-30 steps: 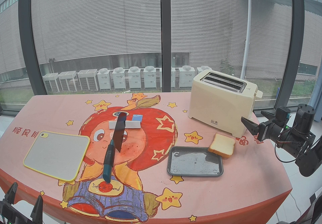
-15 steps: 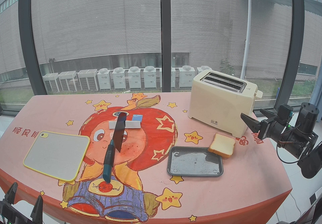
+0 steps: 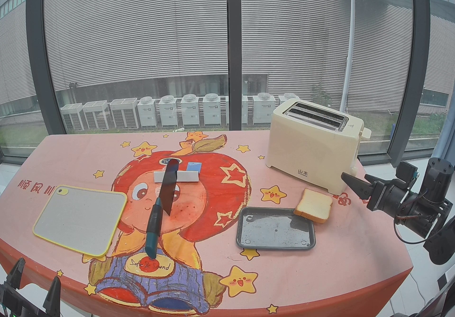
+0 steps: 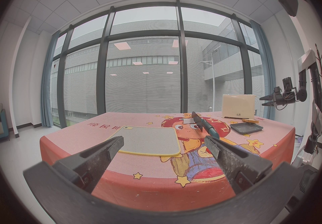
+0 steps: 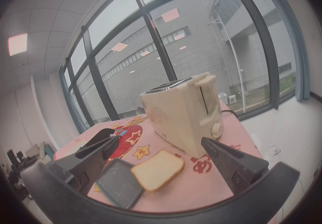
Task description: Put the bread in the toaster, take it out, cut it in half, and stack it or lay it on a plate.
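A slice of bread (image 3: 313, 205) (image 5: 157, 170) lies on the table with one edge on the rim of a dark tray (image 3: 275, 228) (image 5: 117, 184). Just behind it stands the cream toaster (image 3: 313, 142) (image 5: 182, 114) with empty slots. My right gripper (image 3: 360, 185) (image 5: 160, 140) hovers open to the right of the bread, level with the toaster's base and pointing at both. A teal-handled knife (image 3: 159, 209) (image 4: 204, 125) rests mid-table, beside a yellow-edged cutting board (image 3: 78, 219) (image 4: 147, 136). My left gripper (image 3: 33, 280) (image 4: 163, 139) is open in front of the table's front left edge.
The knife's blade leans on a small grey block (image 3: 176, 176). Windows close off the far side behind the table. The table's right edge curves just under my right arm. Bare cloth lies in front of the tray.
My right arm has drawn slightly toward the table's right edge, gripper still open. Bread, knife and left gripper have not moved.
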